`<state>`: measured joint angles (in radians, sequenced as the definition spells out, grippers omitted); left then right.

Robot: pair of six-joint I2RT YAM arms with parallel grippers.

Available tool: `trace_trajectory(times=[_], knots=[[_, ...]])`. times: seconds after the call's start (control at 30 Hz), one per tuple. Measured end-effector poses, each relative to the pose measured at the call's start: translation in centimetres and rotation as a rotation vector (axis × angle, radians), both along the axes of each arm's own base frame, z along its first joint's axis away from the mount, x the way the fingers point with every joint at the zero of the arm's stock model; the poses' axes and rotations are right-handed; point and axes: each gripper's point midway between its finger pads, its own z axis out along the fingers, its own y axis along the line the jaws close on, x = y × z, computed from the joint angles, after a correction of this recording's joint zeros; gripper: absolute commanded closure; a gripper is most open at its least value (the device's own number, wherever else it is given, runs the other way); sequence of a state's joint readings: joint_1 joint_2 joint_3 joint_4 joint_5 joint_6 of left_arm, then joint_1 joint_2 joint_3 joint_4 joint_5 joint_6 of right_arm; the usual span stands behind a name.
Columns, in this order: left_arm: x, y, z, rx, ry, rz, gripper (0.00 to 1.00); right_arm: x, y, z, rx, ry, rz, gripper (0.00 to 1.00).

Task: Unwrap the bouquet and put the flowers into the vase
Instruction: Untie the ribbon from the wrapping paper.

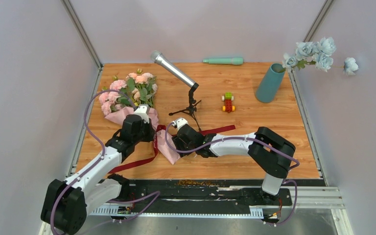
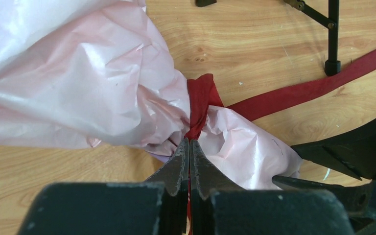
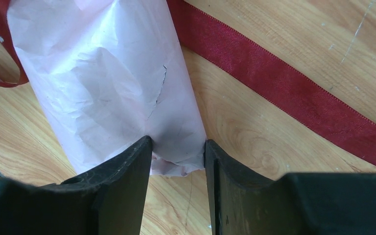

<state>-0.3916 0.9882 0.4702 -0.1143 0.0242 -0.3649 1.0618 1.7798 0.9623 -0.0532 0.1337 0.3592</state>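
Left wrist view: left hand [image 2: 189, 143] is pinching the ribbon [image 2: 203, 98] just ahead; right hand [image 3: 177, 143] is clamping the bouquet [image 3: 112, 73], lying lengthwise ahead.

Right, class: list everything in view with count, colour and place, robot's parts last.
bouquet: one, pink and cream roses, green leaves, far left
wrap: one, pink paper, around its stems
ribbon: one, dark red, tied round the wrap, ends trailing
microphone: one, silver, on black stand, centre
rod: one, mint green, far edge
toy: one, red-yellow-green, right of the stand
vase: one, teal, far right
blue flowers: one bunch, pale, beside the vase's mouth
table: one, wood, under everything
left tool: one, black, shut on the ribbon
right tool: one, black, clamping the wrap's end
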Motion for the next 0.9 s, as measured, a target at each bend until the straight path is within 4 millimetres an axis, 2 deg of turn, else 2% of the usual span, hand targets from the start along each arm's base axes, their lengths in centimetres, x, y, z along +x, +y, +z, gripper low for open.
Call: trace_trajectory(times=[0.17, 0.47, 0.73, 0.9], knots=[[-0.5, 0.4, 1.0, -0.020, -0.026, 0.022, 1.00, 0.2, 0.0, 0.0, 0.008, 0.004, -0.014, 0.57], [-1.1, 1.2, 1.0, -0.021, -0.032, 0.069, 1.00, 0.3, 0.0, 0.0, 0.010, 0.005, -0.018, 0.57], [-2.0, 1.9, 0.1, -0.036, -0.024, 0.111, 1.00, 0.3, 0.0, 0.0, 0.012, 0.008, -0.020, 0.55], [-2.5, 2.1, -0.6, -0.043, -0.007, 0.125, 1.00, 0.3, -0.2, 0.2, 0.009, 0.012, -0.016, 0.51]])
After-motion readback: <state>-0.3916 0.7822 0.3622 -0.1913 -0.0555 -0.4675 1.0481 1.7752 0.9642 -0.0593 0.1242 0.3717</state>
